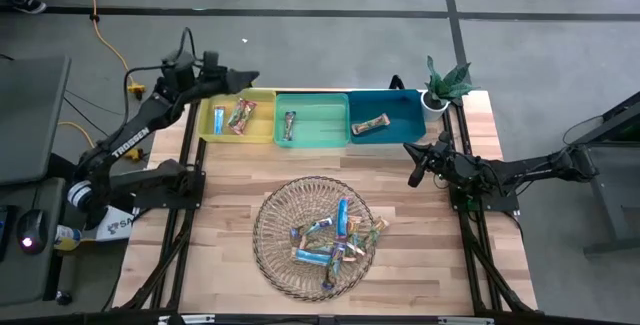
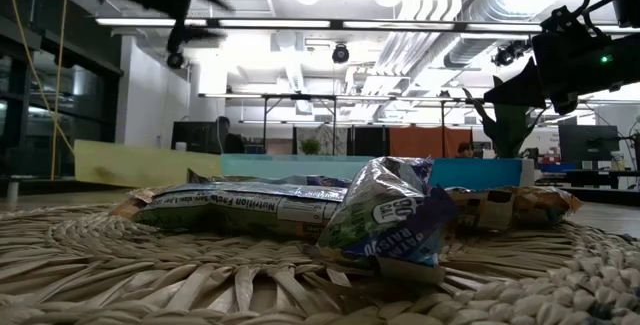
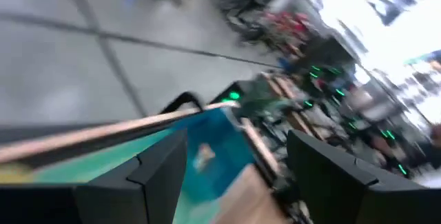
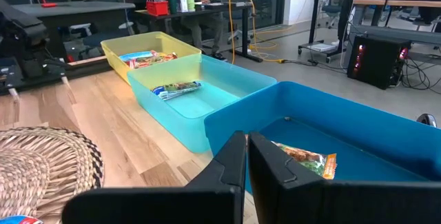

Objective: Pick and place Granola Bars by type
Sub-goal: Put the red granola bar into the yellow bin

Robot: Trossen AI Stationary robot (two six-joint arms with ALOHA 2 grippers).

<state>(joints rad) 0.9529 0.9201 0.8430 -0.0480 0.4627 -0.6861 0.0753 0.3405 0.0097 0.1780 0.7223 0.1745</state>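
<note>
Advice: I judged my next pick should single out one bar, not a clump | wicker plate (image 1: 270, 250) mid-bench held the Granola Bars (image 1: 335, 240) heap | my left claw (image 1: 252, 77) hung wide and empty above yellow bin (image 1: 262, 130), well apart | my right claw (image 1: 414, 177) narrow, empty, nearer the heap.

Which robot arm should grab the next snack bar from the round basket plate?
Probably the right. The right gripper hangs nearer the round woven wicker plate of shiny wrapped granola bars, fingers shut and empty. The left gripper is farther away, above the yellow rectangular bin.
</note>
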